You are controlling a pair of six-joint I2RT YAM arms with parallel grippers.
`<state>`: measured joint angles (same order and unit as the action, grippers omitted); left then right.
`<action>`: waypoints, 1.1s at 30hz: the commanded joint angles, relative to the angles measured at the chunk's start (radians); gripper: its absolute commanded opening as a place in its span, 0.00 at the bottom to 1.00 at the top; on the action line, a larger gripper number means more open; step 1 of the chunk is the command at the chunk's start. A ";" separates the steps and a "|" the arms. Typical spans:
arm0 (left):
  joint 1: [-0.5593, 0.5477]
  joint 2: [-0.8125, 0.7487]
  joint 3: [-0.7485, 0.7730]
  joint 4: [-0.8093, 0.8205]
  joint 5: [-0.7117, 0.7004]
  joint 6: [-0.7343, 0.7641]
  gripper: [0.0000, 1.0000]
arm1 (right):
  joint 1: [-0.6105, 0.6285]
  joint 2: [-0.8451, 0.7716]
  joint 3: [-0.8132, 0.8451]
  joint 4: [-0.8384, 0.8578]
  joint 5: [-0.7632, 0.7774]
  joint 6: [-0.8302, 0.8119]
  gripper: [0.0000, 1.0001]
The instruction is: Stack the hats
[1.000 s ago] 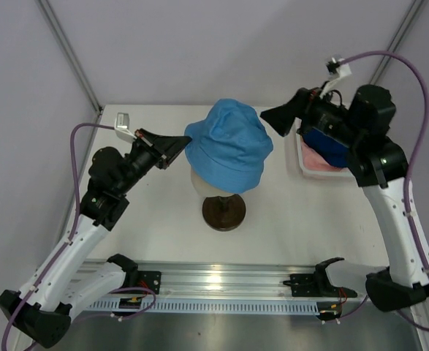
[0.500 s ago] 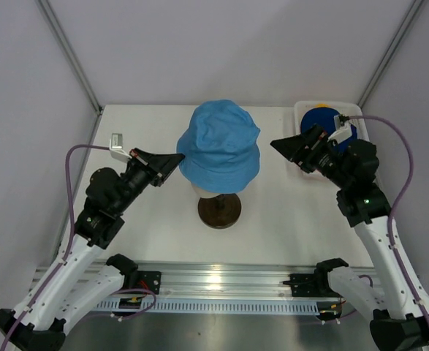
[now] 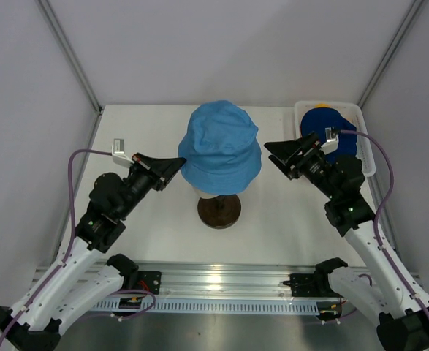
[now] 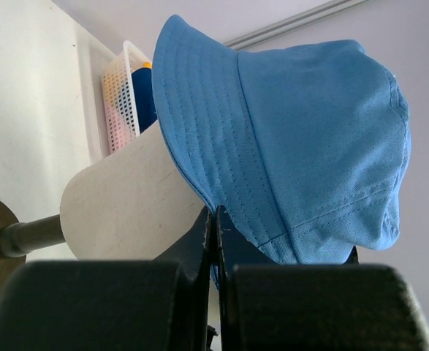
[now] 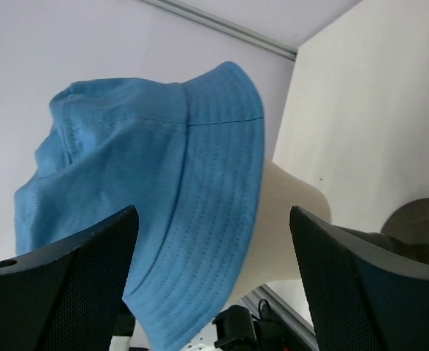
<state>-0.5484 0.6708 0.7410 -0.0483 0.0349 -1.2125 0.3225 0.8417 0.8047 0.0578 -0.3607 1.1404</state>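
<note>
The light blue hat [image 3: 220,150] sits on the cream mannequin head [image 4: 126,205]; it also shows in the left wrist view [image 4: 294,139] and the right wrist view [image 5: 163,183]. My left gripper [image 3: 176,162] is shut on its left brim, the fabric pinched between the jaws [image 4: 216,219]. My right gripper [image 3: 276,153] is open and empty just right of the hat, its jaws wide either side of the brim in its own view [image 5: 213,216], not touching. The navy hat [image 3: 327,130] lies in the white basket [image 3: 366,146], with a bit of the yellow-orange hat [image 3: 324,108] behind it. Pink [image 4: 115,128] shows through the mesh.
The mannequin's dark round base [image 3: 218,212] stands mid-table under the hat. The basket sits at the back right corner against the wall. Grey walls close in the left, back and right. A metal rail [image 3: 221,281] runs along the near edge.
My right arm has swung down from over the basket and now sits lower beside the hat's right brim, uncovering the navy hat. The light blue hat shifted slightly left. My left gripper kept its hold.
</note>
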 commanded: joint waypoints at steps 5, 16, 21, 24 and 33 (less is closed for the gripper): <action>-0.024 -0.017 0.008 -0.058 -0.024 0.010 0.01 | 0.081 0.053 0.005 0.135 0.092 0.079 0.83; -0.039 -0.036 0.000 -0.068 -0.061 -0.028 0.01 | 0.102 0.091 -0.035 0.189 0.114 0.156 0.72; -0.064 -0.016 0.008 -0.058 -0.082 -0.042 0.01 | 0.108 0.122 -0.025 0.244 0.112 0.209 0.51; -0.074 -0.010 0.008 -0.042 -0.095 -0.062 0.01 | 0.116 0.151 0.004 0.226 0.109 0.200 0.42; -0.093 -0.011 0.015 -0.044 -0.131 -0.093 0.01 | 0.122 0.177 0.028 0.195 0.108 0.179 0.00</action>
<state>-0.6235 0.6563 0.7410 -0.0776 -0.0765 -1.2842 0.4408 1.0214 0.7765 0.2337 -0.2691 1.3231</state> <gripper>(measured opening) 0.011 0.063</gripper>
